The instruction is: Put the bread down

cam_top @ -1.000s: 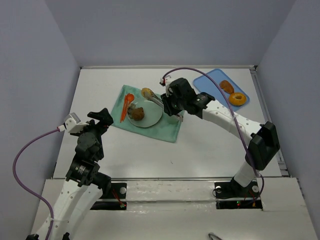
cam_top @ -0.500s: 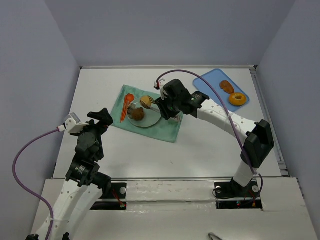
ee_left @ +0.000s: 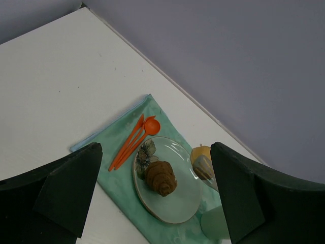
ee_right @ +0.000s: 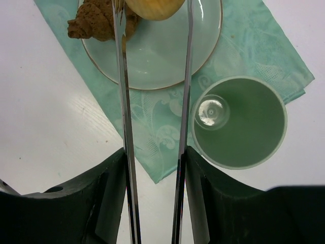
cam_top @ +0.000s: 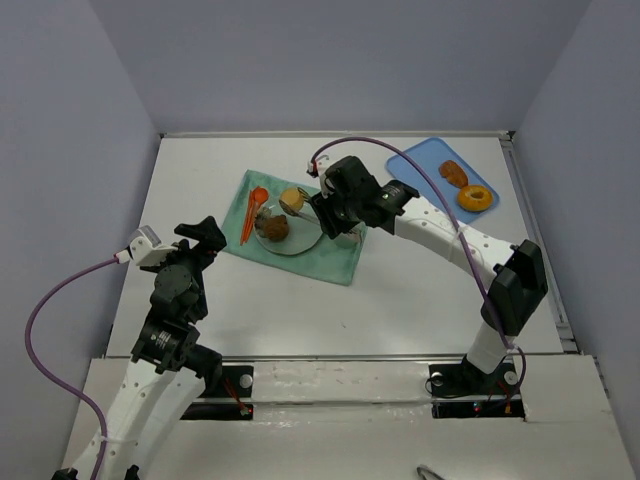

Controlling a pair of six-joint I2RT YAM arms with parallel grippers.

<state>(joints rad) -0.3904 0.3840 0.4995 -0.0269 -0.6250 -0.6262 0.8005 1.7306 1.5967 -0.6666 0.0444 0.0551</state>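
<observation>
My right gripper [cam_top: 338,215] is opening on metal tongs [ee_right: 122,96], and the tongs have a yellow bread roll [cam_top: 292,200] between their tips. The roll [ee_right: 155,6] hangs over the far edge of a pale green plate [cam_top: 303,238]. A brown croissant [cam_top: 272,227] lies on the plate's left side; it also shows in the left wrist view [ee_left: 160,178] and the right wrist view [ee_right: 96,23]. My left gripper [cam_top: 200,236] is open and empty, at the near left, well apart from the plate.
The plate sits on a green cloth [cam_top: 335,262] with orange cutlery [cam_top: 250,212] at its left and a green cup [ee_right: 238,122] at its right. A blue tray [cam_top: 420,162] at the back right holds a doughnut [cam_top: 475,197] and another pastry [cam_top: 453,173].
My right arm has swung left and brought the tongs with the roll from beyond the plate's far rim to over the plate's far edge. The left arm has not moved.
</observation>
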